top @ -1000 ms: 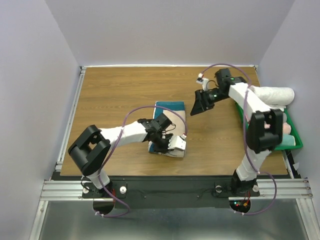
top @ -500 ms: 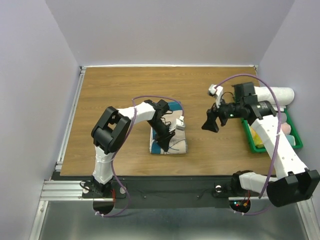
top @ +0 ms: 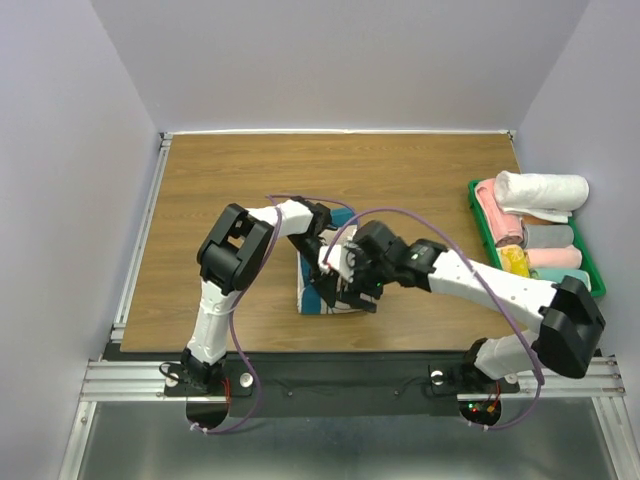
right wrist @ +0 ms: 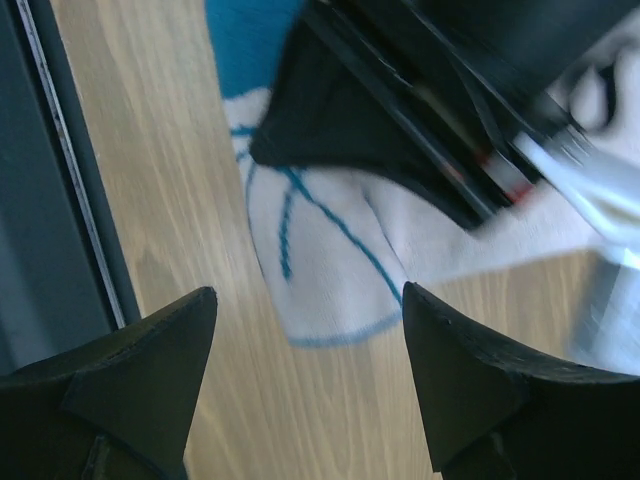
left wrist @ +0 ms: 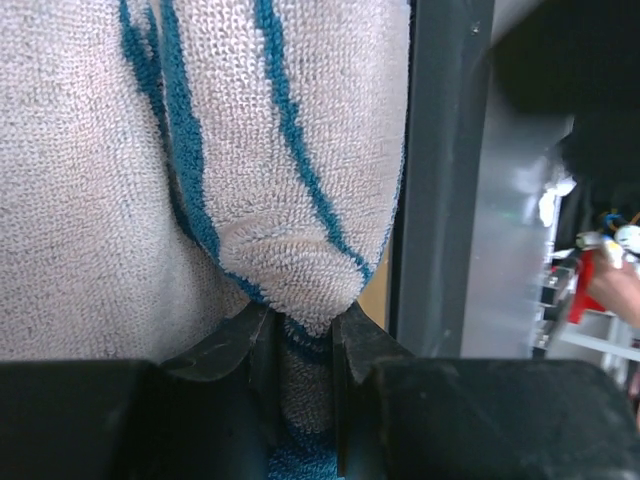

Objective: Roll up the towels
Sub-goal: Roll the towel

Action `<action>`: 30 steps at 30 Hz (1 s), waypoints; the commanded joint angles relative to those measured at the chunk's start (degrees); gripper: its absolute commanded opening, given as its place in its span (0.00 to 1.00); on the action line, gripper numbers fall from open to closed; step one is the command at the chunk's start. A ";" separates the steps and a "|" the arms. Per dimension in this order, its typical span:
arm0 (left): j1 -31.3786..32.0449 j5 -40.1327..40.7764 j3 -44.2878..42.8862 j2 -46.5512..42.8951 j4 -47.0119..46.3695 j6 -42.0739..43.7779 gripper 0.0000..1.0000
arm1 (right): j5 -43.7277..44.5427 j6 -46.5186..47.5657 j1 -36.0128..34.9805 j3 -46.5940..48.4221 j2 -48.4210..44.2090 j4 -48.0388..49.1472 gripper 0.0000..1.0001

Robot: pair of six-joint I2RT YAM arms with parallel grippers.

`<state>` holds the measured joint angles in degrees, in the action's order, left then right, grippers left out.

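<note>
Cream terry towel (left wrist: pixel 290 150), teal-lined, bunches between left fingers (left wrist: pixel 228 345).

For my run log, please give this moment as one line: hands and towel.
left hand: shut on towel fold | right hand: open, above towel corner | stage: towel not yet rolled

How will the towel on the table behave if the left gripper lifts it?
Likely floppy: the towel bunches into a soft fold where the left gripper pinches it. Its looped terry surface should resist slipping, so the pinch probably holds.
</note>
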<state>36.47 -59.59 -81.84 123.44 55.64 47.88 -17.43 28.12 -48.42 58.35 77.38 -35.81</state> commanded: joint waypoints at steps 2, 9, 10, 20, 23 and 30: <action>0.01 17.84 2.83 6.82 -1.93 3.19 0.00 | 8.64 2.81 -5.80 -3.50 3.21 12.25 0.81; -1.05 17.93 0.20 6.91 -1.41 3.28 0.00 | 7.95 3.61 -7.65 -9.39 8.04 20.16 0.80; -1.22 17.93 0.02 6.56 -1.76 3.27 0.00 | 6.55 2.74 -7.65 -10.09 8.92 20.78 0.69; -5.09 15.39 1.33 -2.84 -5.54 0.64 0.30 | -2.33 -2.45 -7.39 -14.40 9.98 19.47 0.01; -7.28 14.51 2.12 -9.07 -6.15 0.02 0.99 | -6.03 -2.98 -6.69 -13.88 10.50 15.61 0.01; -12.55 14.94 1.16 -14.45 -6.07 0.02 0.99 | -11.30 -3.86 -4.75 -10.89 14.19 11.82 0.01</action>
<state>26.48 -48.90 -79.70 112.40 51.81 46.13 -20.99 26.30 -53.19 47.72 87.99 -14.41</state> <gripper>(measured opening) 0.986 0.268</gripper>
